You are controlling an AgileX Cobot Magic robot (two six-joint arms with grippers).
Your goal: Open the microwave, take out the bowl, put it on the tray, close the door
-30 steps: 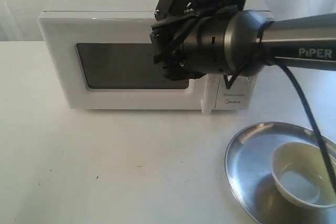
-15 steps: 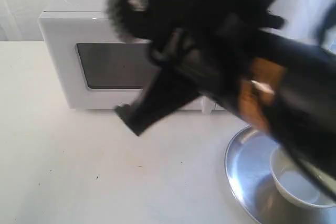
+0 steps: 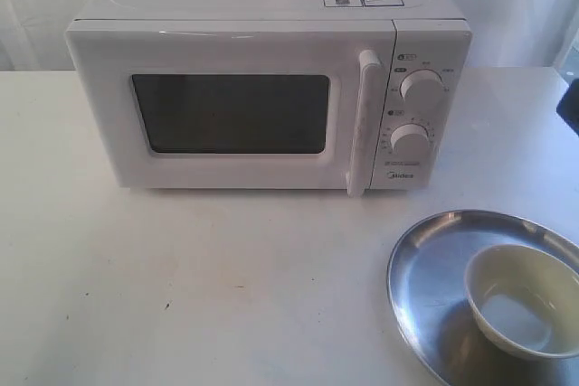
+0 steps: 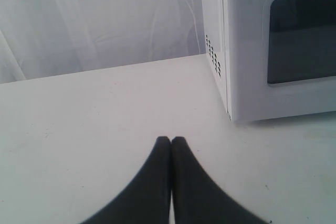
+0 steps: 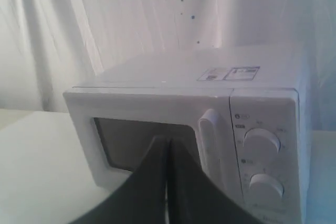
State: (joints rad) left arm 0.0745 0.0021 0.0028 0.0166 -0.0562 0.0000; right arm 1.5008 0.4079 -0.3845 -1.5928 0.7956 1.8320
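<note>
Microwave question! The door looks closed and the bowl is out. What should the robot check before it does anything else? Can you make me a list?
1. Door shut flat against the microwave: ok.
2. Bowl sitting inside the tray: ok.
3. Bowl upright, not tipped over: ok.
4. Left gripper shut and holding nothing, over the table beside the microwave: ok.
5. Right gripper shut and holding nothing, pointing at the door but not touching it: ok.
6. Nothing left inside the microwave: cannot tell, because the window is too dark to see through.
</note>
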